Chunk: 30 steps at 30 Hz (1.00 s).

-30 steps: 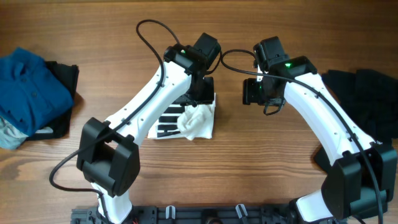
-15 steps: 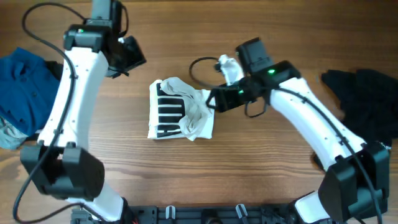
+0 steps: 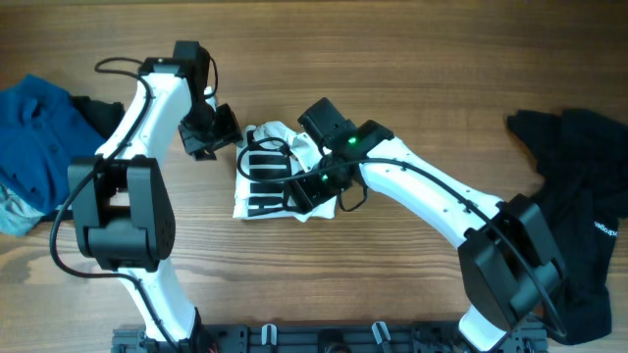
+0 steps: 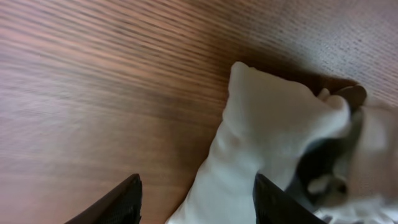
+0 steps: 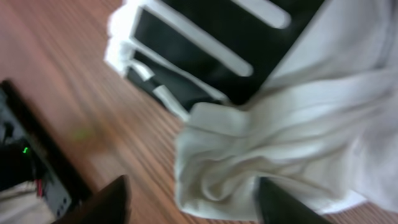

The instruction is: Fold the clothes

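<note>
The clothes in hand are a white T-shirt (image 3: pixel 294 201), lying as a rumpled folded bundle on the wooden table with its black-striped print (image 3: pixel 259 178) facing up. My left gripper (image 3: pixel 228 135) hovers at the bundle's upper left edge; in the left wrist view this gripper (image 4: pixel 196 202) is open above a white fabric corner (image 4: pixel 261 118). My right gripper (image 3: pixel 304 190) sits over the middle of the bundle. The right wrist view has it (image 5: pixel 196 202) open, with crumpled white cloth (image 5: pixel 249 149) between the fingers and the print (image 5: pixel 211 50) beyond.
A blue garment (image 3: pixel 39 137) lies on a black one (image 3: pixel 101 116) at the table's left edge. Another black garment (image 3: pixel 579 186) is piled at the right edge. Bare wood (image 3: pixel 422 78) stretches behind the arms, and a black rail (image 3: pixel 324 340) runs along the front.
The left arm left the shirt, swung far left, then came back to its left edge. The right arm moved left and down onto the bundle. The shirt's striped side is now partly covered.
</note>
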Available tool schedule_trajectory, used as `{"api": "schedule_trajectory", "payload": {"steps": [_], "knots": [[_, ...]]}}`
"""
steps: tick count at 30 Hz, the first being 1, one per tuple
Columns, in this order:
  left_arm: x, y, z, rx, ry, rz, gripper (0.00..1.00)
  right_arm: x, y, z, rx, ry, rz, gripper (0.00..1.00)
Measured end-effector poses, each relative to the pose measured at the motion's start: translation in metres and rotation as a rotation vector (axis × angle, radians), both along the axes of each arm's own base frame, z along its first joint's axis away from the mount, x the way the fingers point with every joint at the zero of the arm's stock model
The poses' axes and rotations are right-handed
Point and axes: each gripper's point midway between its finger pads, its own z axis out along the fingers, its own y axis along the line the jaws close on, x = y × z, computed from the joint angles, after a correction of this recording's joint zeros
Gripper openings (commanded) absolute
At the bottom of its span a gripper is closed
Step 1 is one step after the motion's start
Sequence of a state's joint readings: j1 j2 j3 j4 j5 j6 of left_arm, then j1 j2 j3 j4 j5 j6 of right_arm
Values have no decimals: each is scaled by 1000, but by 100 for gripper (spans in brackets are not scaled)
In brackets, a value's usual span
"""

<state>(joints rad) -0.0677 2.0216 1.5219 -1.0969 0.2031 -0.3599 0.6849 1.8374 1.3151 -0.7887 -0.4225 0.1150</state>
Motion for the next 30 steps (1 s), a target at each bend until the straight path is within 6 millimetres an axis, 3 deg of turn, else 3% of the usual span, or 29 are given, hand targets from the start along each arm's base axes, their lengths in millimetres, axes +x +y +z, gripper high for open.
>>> {"api": "schedule_trajectory", "payload": {"steps": [3,6,13,15,18,19,22,25,27,30], "knots": [[-11,-8,-12,-22,30,-13,58,7,-14,-15,-101,3,-83,15],[-22,-18,-21,-30,55,-37,59,9,-49,-33,-300,17,-244,11],[-42,-26,-37,-42,96,-58,57,10,-110,-36,-554,29,-477,12],[-48,-27,-38,-50,107,-57,55,19,-118,-36,-564,9,-536,12],[-57,-28,-38,-59,138,-58,54,26,-116,-36,-545,-9,-545,20],[-59,-28,-38,-60,145,-58,54,31,-113,-34,-528,-23,-539,30],[-63,-28,-38,-65,157,-57,55,68,-66,-3,-296,-163,-383,42],[-62,-29,-38,-65,153,-57,55,84,-35,43,-127,-285,-224,43],[-62,-28,-38,-65,154,-57,55,84,-29,48,-100,-318,-142,43],[-62,-28,-38,-65,153,-57,56,88,-22,38,-93,-328,-95,42]]}}
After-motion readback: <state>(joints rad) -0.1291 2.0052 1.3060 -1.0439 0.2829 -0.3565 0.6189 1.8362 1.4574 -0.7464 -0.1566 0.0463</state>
